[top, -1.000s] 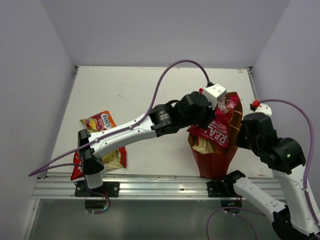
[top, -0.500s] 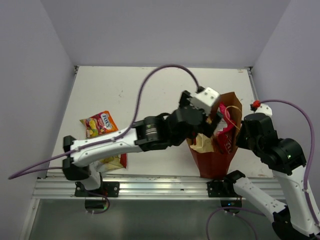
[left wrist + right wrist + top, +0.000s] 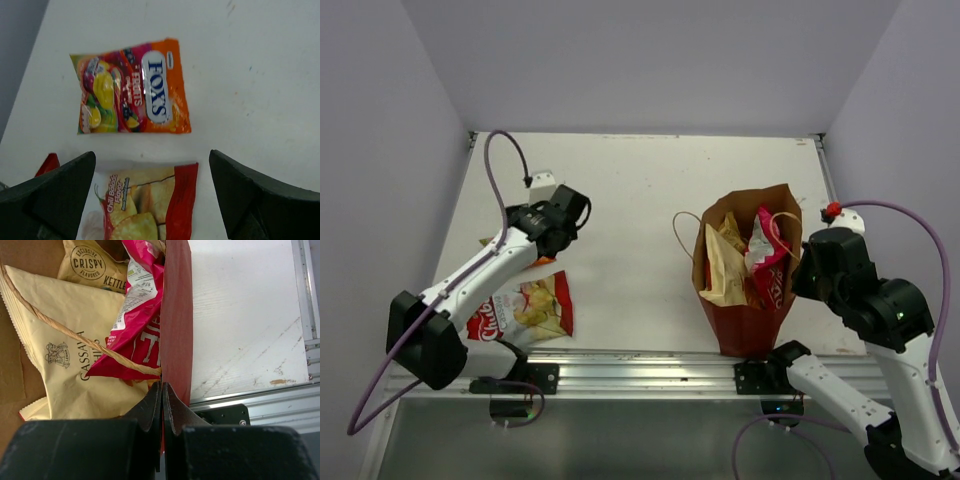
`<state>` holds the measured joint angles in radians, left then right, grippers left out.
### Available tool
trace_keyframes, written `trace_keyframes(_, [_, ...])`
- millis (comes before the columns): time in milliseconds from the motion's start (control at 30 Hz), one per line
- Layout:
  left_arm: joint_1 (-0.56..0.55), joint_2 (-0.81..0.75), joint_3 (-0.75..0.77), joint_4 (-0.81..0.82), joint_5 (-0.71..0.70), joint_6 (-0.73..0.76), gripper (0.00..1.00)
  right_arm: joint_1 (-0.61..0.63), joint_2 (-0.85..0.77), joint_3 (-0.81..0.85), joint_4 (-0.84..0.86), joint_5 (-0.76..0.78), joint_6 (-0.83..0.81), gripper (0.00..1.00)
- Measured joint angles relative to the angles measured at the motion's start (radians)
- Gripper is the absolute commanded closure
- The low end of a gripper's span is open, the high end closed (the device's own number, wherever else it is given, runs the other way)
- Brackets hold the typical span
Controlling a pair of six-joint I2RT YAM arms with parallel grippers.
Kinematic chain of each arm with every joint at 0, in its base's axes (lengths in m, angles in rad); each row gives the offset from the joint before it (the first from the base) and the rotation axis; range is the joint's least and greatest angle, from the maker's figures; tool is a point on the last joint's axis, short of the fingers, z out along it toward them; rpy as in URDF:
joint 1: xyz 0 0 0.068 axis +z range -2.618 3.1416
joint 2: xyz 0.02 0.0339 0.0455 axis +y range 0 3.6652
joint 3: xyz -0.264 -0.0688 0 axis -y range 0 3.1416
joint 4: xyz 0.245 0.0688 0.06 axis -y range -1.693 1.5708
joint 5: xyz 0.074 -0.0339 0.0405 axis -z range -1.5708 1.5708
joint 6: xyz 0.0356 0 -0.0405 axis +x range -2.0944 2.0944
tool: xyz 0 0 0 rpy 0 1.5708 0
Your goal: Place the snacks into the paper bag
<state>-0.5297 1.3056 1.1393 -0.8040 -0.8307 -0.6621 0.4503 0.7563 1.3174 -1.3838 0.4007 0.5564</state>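
The paper bag [image 3: 745, 320] stands upright at the right front, its mouth open. In it are a magenta packet [image 3: 766, 243], a cream packet [image 3: 723, 272] and a tan packet [image 3: 731, 226]. My right gripper [image 3: 162, 388] is shut on the bag's right wall [image 3: 178, 315], beside the magenta packet [image 3: 140, 315]. At the left, my left gripper [image 3: 152, 200] hangs open above two snacks lying flat. One is an orange Fox's packet [image 3: 132, 87], the other a red-and-white chip packet [image 3: 145, 205]. In the top view the left gripper [image 3: 552, 228] hides most of the Fox's packet.
The red-and-white packet [image 3: 525, 310] lies close to the table's front rail [image 3: 640, 365]. A twine handle [image 3: 682, 240] loops out to the left of the bag. Grey walls stand on three sides of the white table [image 3: 640, 190].
My left gripper opened over the bag and let the magenta packet drop in. The left arm then swung back left over the two packets. The right arm has not moved.
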Motion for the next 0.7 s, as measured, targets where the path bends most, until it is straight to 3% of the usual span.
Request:
trace_keyframes(200, [-0.001,0.061,-0.156,-0.192,0.188,-0.180,0.00,0.000,0.000,-0.006,0.000,0.000,-0.006,1.00])
trace_keyframes(433, [-0.009,-0.016,-0.340,-0.230,0.301,-0.288,0.04,0.000,-0.007,-0.019,0.004,0.000,-0.017,1.00])
trace_keyframes(467, [-0.009,-0.017,-0.359,-0.223,0.320,-0.293,0.17,0.000,-0.008,-0.022,0.005,0.000,-0.018,1.00])
trace_keyframes(500, [-0.009,-0.013,-0.378,-0.209,0.338,-0.299,0.87,0.000,-0.008,-0.024,0.006,-0.001,-0.019,1.00])
trace_keyframes(533, [-0.009,-0.010,-0.395,-0.190,0.356,-0.306,1.00,0.000,-0.009,-0.025,0.006,0.000,-0.019,1.00])
trace_keyframes(700, [-0.016,-0.035,-0.379,-0.160,0.399,-0.304,1.00,0.000,-0.012,-0.028,0.008,0.000,-0.023,1.00])
